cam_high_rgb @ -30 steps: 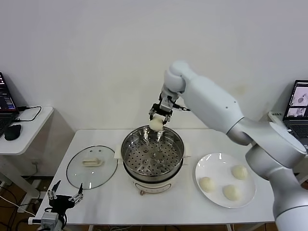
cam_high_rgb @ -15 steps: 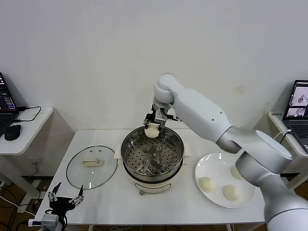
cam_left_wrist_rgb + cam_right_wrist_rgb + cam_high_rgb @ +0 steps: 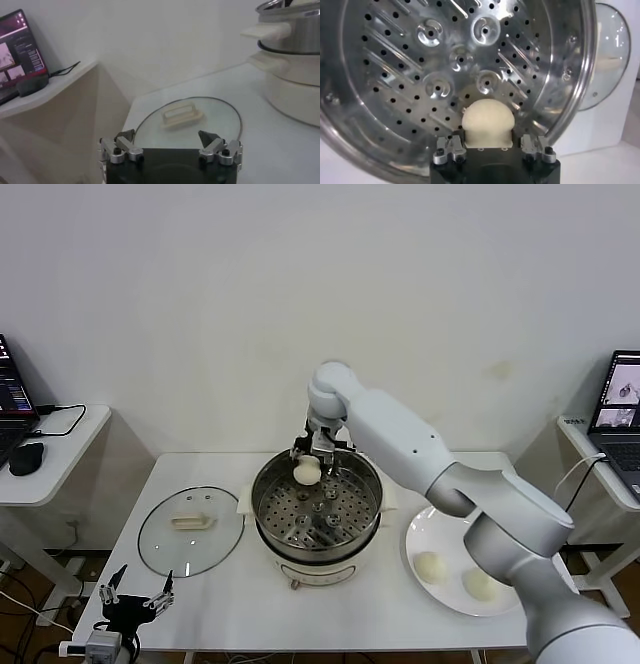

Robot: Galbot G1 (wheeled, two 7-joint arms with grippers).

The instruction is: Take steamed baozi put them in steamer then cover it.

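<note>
Directly beneath the right claw (image 3: 309,456) the perforated tray of the steamer (image 3: 317,509) lies bare, ringed by the steel wall on every side. Only straight up is unobstructed. Ahead of the wide-spread left claw (image 3: 134,589) the cover (image 3: 190,529) lies flat on the table (image 3: 240,604).

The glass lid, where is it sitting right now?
In the head view, the glass lid lies flat on the white table, on the robot's left of the steamer, with the idle left gripper open just in front of it.

Bright, even indoor light, soft shadows, glints on the steamer (image 3: 470,70) tray, slightly hazy left wrist view
</note>
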